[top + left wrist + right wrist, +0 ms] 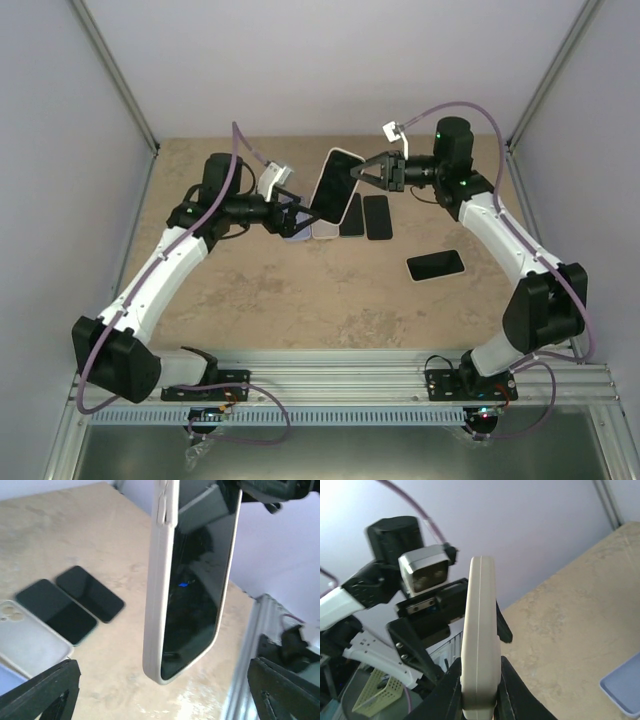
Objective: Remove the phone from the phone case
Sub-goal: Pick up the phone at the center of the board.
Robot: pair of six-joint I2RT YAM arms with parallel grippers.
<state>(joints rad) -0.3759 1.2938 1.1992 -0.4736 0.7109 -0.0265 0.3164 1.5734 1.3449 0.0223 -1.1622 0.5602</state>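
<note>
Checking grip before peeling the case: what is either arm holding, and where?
Right jaws pinch the cream-cased black-screened phone near its upper end, front and back; left jaws hold nothing.

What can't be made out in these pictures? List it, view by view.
- Right wrist: the cased phone shows edge-on; its screen faces sideways.
- Left wrist: its top end runs past the upper edge; the white case is cut by the left edge.
- Top: the raised phone covers part of that white case beneath it.
</note>
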